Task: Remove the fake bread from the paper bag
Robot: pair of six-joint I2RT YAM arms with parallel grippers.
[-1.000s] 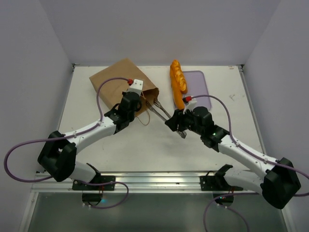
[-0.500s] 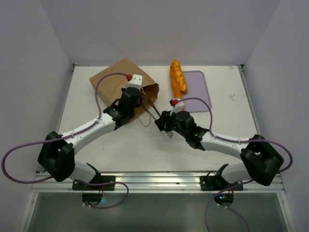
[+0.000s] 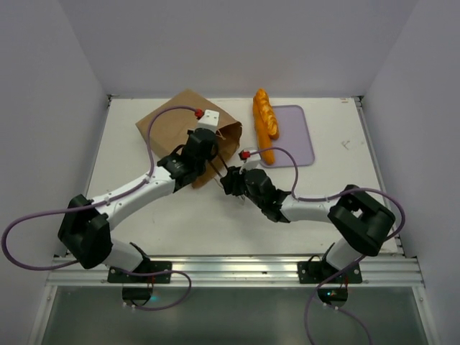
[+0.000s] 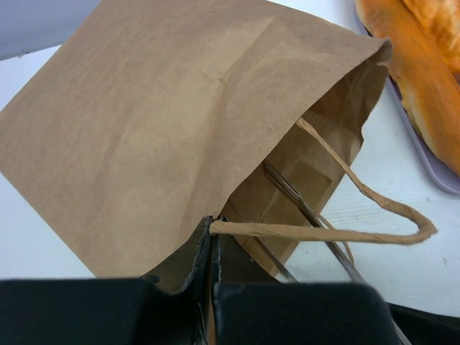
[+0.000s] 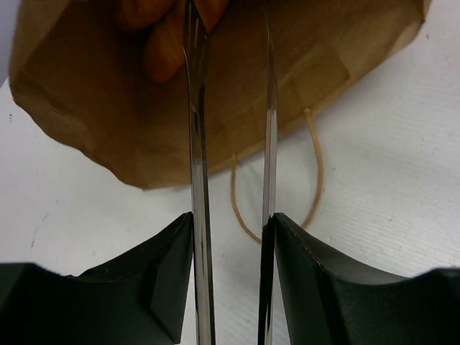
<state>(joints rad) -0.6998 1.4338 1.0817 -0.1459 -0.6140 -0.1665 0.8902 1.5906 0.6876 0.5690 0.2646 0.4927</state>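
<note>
Brown paper bag [image 4: 165, 122], lip in clenched left claw [image 4: 213, 241]; right claw [image 5: 230, 233] tight around metal tongs [image 5: 196, 144], tips inside.

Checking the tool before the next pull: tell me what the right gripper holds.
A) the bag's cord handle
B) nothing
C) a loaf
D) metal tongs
D: in the right wrist view the right gripper is closed on the two metal arms of the tongs, which run forward into the bag toward the bread.
</note>
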